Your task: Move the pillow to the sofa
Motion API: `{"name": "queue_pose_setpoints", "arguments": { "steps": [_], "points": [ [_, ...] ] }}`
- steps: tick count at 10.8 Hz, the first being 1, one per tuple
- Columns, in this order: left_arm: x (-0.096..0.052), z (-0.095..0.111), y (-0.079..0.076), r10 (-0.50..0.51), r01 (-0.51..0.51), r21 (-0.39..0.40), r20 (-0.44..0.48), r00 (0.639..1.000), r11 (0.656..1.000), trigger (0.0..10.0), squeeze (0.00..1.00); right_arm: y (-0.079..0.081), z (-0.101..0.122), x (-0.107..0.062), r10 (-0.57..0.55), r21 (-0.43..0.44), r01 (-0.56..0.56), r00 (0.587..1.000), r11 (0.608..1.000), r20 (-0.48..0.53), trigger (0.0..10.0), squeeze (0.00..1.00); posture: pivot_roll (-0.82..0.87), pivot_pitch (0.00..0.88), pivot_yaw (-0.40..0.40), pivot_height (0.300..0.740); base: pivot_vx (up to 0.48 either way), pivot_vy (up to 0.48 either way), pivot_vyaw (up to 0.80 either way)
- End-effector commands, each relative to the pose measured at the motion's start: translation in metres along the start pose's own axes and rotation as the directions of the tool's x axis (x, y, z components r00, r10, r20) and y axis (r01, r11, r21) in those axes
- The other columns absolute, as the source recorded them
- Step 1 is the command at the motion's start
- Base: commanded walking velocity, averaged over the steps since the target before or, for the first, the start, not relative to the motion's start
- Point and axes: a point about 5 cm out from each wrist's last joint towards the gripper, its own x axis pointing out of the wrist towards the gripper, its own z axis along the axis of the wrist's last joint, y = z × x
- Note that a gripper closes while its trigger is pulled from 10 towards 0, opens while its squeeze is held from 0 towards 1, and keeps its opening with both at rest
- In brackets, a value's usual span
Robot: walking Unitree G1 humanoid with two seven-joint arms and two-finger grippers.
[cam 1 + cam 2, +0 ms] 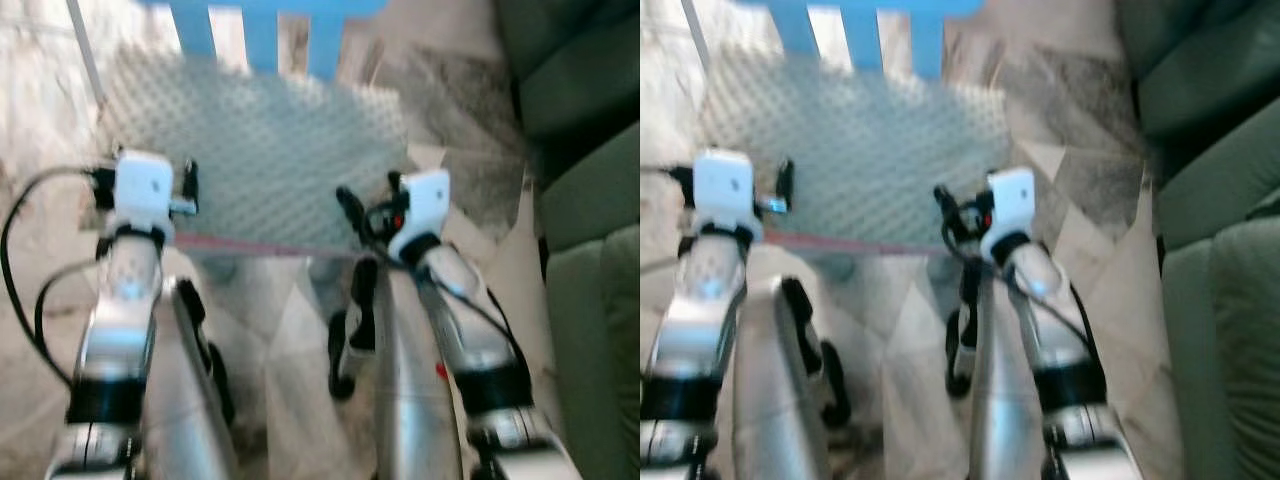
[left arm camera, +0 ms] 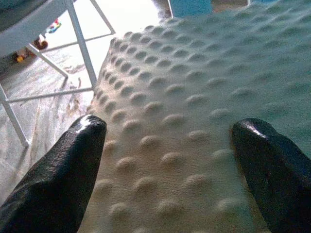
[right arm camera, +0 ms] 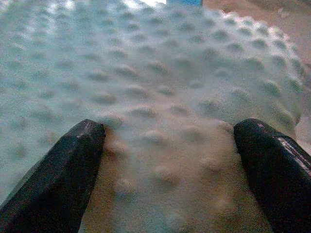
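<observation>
Over the pillow (image 2: 194, 97), both claws (image 2: 167, 145) (image 3: 170, 145) spread wide.

No legible text or markings anywhere.

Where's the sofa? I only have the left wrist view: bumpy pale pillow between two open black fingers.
Observer: The dark green sofa is on the robot's right, past the right arm.
Operator: Right gripper?
Observer: The right gripper is open too, its fingers spread over the pale dimpled pillow.
Operator: Where's the pillow sitting?
Observer: It appears to lie on a raised seat, ahead of both arms, with a blue slatted frame just beyond it.
</observation>
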Motion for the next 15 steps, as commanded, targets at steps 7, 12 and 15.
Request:
{"name": "queue_pose_setpoints", "arguments": {
  "steps": [7,12,15],
  "points": [
    [0.026,-0.060,-0.038,-0.118,0.120,-0.007,-0.259,0.959,0.993,10.0,0.00,0.016,-0.030,0.039,0.001,-0.010,-0.003,0.984,1.000,-0.177,10.0,0.00,-0.03,0.608,-0.127,0.490,0.000,0.000,0.00],
    [0.009,-0.090,-0.058,-0.264,0.258,-0.067,-0.350,0.899,0.964,0.0,0.00,0.012,-0.057,0.031,-0.011,0.041,0.025,0.951,0.999,-0.309,0.0,0.00,-0.04,0.577,-0.134,0.490,0.000,0.000,0.00],
    [0.014,-0.087,-0.059,-0.269,0.261,-0.069,-0.340,0.901,0.963,0.0,0.00,0.002,-0.057,0.032,-0.037,0.061,0.059,0.946,0.996,-0.322,0.0,0.00,-0.02,0.557,-0.156,0.490,0.000,0.000,0.00]
  ]
}}
